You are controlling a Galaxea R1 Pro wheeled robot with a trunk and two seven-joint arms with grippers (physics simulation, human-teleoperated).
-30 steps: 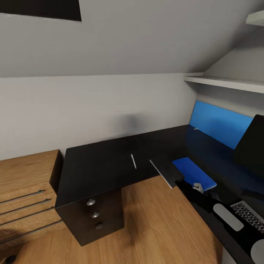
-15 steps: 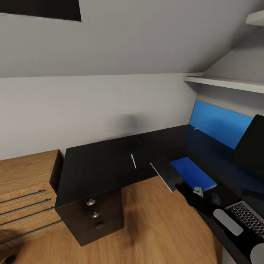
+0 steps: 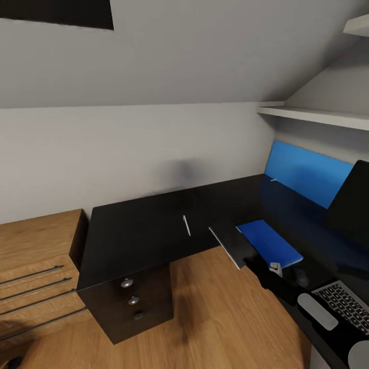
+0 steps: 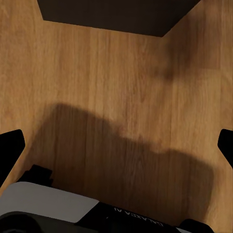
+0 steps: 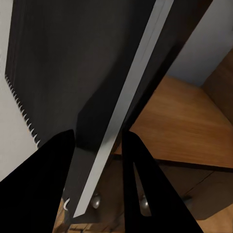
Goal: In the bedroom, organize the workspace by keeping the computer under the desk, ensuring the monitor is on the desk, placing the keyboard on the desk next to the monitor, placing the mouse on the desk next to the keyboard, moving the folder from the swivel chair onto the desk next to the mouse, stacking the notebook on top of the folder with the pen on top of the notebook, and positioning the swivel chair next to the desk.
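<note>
My right gripper point(image 3: 260, 267) is shut on the grey notebook point(image 3: 228, 245) and holds it tilted on edge over the front of the black desk point(image 3: 241, 200), just left of the blue folder point(image 3: 269, 242) lying flat there. In the right wrist view the notebook point(image 5: 111, 97), with its spiral binding, sits clamped between the black fingers point(image 5: 145, 194). A thin white pen point(image 3: 186, 225) lies on the black top left of the notebook. The keyboard point(image 3: 346, 305) and the dark monitor point(image 3: 353, 205) are at the right. My left gripper point(image 4: 119, 145) hangs open over wood floor.
A black drawer unit point(image 3: 128, 302) with round knobs stands under the left black top, with low oak drawers point(image 3: 36, 277) beside it. A blue panel point(image 3: 307, 174) backs the desk under white shelves point(image 3: 318, 115). Light wood floor point(image 3: 220, 318) lies in front.
The right gripper and the notebook have shifted slightly lower and left in the view, uncovering more of the keyboard. The pen and folder have stayed put.
</note>
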